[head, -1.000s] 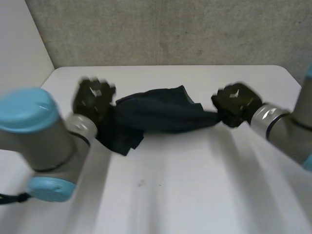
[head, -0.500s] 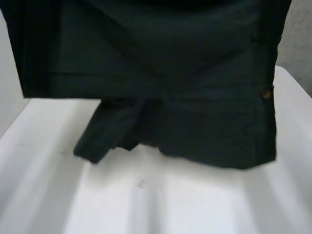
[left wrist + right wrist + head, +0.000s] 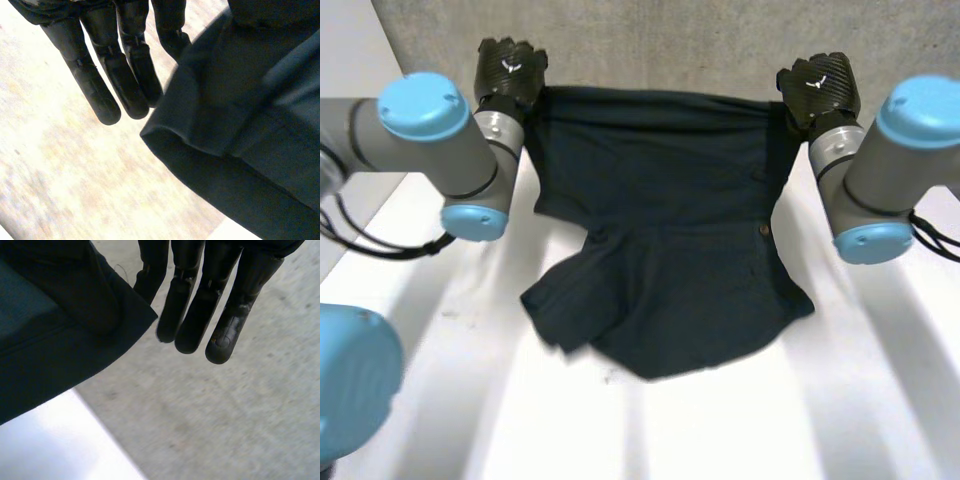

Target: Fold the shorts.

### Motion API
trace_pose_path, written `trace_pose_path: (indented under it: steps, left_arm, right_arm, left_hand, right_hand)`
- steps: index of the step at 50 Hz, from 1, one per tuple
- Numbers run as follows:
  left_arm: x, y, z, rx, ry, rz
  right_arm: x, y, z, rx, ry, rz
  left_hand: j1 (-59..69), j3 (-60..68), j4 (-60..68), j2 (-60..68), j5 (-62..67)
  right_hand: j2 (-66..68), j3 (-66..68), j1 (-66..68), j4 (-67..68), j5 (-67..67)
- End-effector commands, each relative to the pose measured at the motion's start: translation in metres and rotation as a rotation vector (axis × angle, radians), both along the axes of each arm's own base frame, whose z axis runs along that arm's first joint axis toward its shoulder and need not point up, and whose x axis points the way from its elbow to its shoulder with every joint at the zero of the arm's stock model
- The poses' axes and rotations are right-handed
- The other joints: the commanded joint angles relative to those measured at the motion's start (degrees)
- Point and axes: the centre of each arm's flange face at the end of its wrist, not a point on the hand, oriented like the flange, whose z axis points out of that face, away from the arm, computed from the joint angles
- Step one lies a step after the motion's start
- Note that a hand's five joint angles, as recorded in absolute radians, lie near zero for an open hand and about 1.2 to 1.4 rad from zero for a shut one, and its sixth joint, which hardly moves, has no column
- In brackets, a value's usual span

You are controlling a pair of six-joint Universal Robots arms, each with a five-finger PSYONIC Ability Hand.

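Upper left of the head frame: black left robot hand (image 3: 510, 68) pinches one top corner of the dark blue-green cloth shorts (image 3: 660, 230). Upper right: black right robot hand (image 3: 818, 85) has the other corner.

Wrist views agree. Most fingers (image 3: 95, 92) run straight and free beside the cloth, and the cloth runs up to the thumb side. So it's a pinch grip, not a full wrap.

Top edge (image 3: 650, 98) is stretched roughly level between the two, raised above the far side of the white tabletop (image 3: 770, 420). Lower half of the shorts drapes on the tabletop mid-frame. Leg (image 3: 565, 305) at lower left is bunched and turned under. Lower-right side lies flatter, with a small brown button (image 3: 763, 230) above it.

My read of the step: spread flat before the first fold. To do it well:
- keep both hands at matching height, with even tension across the top edge
- draw the cloth so the bunched leg unrolls rather than getting buried
- lower slowly and let go only once the top edge lies flat

Risk: a thin pinch may slip if the hands pull apart too hard.
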Motion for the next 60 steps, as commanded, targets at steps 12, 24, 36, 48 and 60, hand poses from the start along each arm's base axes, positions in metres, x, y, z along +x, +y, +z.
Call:
trace_pose_path:
  steps: [12,24,36,48,60]
  left_arm:
    - [-0.011,0.046,-0.019,0.089,-0.016,-0.013]
    - [0.022,0.173,-0.044,0.391,-0.134,-0.098]
    - [0.032,0.215,-0.096,0.58,-0.145,-0.161]
    - [0.025,0.17,-0.134,0.581,-0.142,-0.11]
    - [0.04,0.132,-0.116,0.543,-0.096,-0.039]
  right_arm:
    - [-0.003,0.048,-0.028,0.187,0.121,0.034]
    - [-0.035,0.121,-0.064,0.537,0.234,0.173]
    - [-0.047,0.136,-0.106,0.617,0.228,0.282]
    - [-0.047,0.121,-0.129,0.535,0.264,0.259]
    - [-0.049,0.096,-0.139,0.472,0.266,0.21]
  left_hand:
    - [-48.02,-50.01,-50.14,-50.26,-49.79]
    - [-37.58,-39.57,-39.7,-39.82,-39.35]
    - [-34.86,-36.85,-36.98,-37.1,-36.63]
    - [-10.0,-11.99,-12.11,-12.23,-11.76]
    - [21.98,19.99,19.86,19.74,20.21]
  right_hand:
    - [-56.9,-57.35,-44.45,-57.6,-55.13]
    - [-56.9,-57.35,-44.45,-57.6,-55.13]
    - [-47.57,-48.02,-35.12,-48.27,-45.8]
    - [-35.97,-36.42,-23.52,-36.67,-34.2]
    - [13.1,12.65,25.55,12.4,14.87]
